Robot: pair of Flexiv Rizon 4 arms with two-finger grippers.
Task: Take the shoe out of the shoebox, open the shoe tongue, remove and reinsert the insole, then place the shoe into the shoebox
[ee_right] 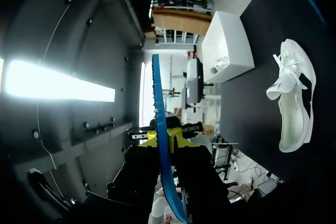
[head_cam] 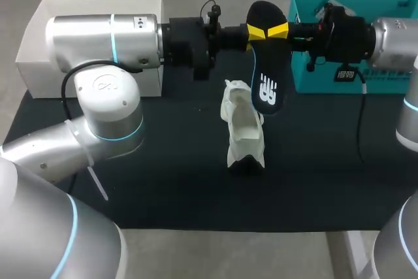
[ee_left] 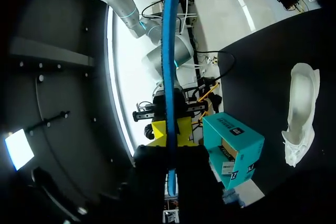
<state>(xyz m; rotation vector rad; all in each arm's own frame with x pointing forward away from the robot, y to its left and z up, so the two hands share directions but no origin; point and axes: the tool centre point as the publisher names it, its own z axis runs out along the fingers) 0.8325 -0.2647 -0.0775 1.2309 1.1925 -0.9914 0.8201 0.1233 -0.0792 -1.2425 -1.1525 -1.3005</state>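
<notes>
1. We see both claws meeting above mid-table. The left gripper [head_cam: 256,32] and right gripper [head_cam: 279,29] are each clamped on the black insole [head_cam: 266,63], pinching its two faces at the same band near one end.
2. The insole is held up off the table, and its long end hangs free towards us.
3. The white shoe [head_cam: 243,129] lies on the dark mat [head_cam: 163,181], out of the teal shoebox [head_cam: 313,80], which stands at the far right. The insole's free end sits over the shoe's far end in the head view; we can't tell if they touch. A white box [head_cam: 39,50] stands far left.
4. Risk: there are two grips on one soft part. If either arm pulls or twists before the other lets go, the insole bends, creases or slips out.
5. Risk: a mistimed release. If both claws open together, the insole drops onto the shoe or mat and needs a regrasp from flat, which is awkward.
6. Risk: the yellow tips sit right beside each other, so a small offset could knock finger against finger.
7. Risk at reinsertion: the grip is near one end, so the floppy free end may snag on the collar or tongue and fold over.
8. Risk: nothing holds the shoe. It looks light, so a push from the insole could slide or tip it.
9. We can't tell how wide the tongue is open — a narrow mouth would make jamming more likely.
</notes>
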